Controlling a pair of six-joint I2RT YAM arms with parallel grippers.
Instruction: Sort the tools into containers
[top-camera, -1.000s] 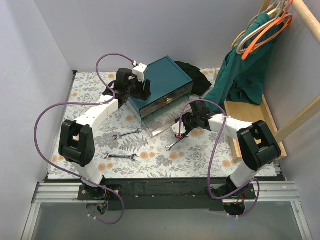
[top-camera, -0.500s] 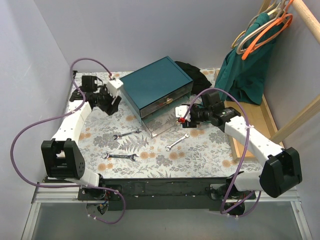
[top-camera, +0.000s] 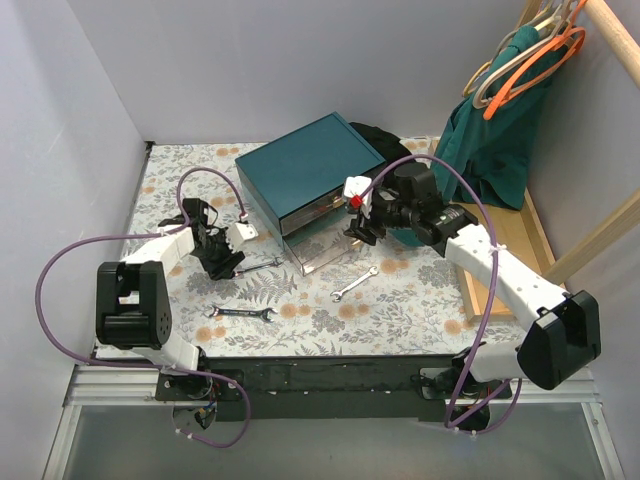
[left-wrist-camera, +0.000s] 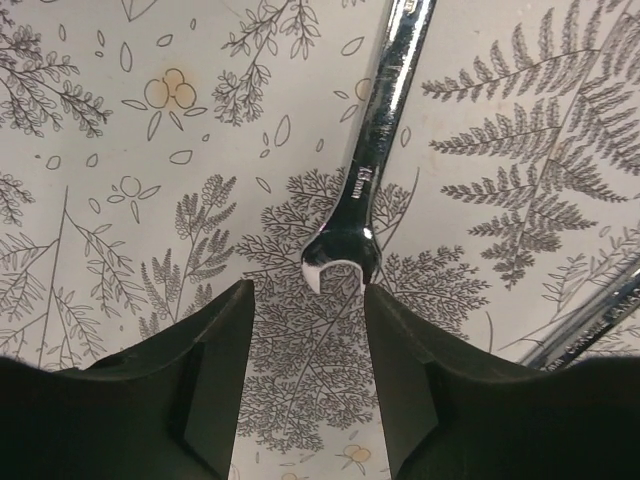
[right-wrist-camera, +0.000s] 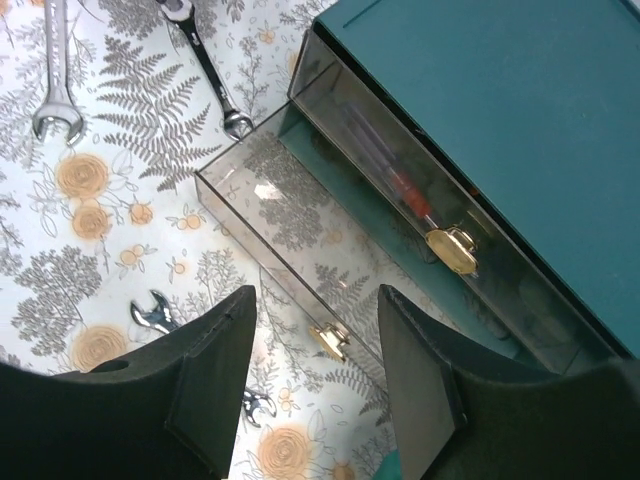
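Note:
The dark teal box (top-camera: 305, 168) stands at the back centre. Its lower drawer (top-camera: 322, 250) is pulled out and looks empty in the right wrist view (right-wrist-camera: 270, 200). The upper drawer (right-wrist-camera: 400, 175) is shut, with a red-handled screwdriver (right-wrist-camera: 408, 192) dimly seen inside. Three silver wrenches lie on the mat: one (top-camera: 255, 267), one (top-camera: 240, 313) and one (top-camera: 354, 283). My left gripper (left-wrist-camera: 307, 300) is open, low over the mat, with the first wrench's open end (left-wrist-camera: 338, 265) just beyond its fingertips. My right gripper (right-wrist-camera: 318, 310) is open above the lower drawer's brass knob (right-wrist-camera: 330, 340).
A black cloth (top-camera: 385, 140) lies behind the box. A green garment (top-camera: 495, 140) hangs on hangers at the back right, above a light wooden tray (top-camera: 500, 235). Walls close the left and back sides. A second wrench shaft (left-wrist-camera: 590, 325) lies right of my left fingers.
My left arm has swung from the box's left side down to the wrench on the mat. My right arm has lifted from the mat to the front of the drawers.

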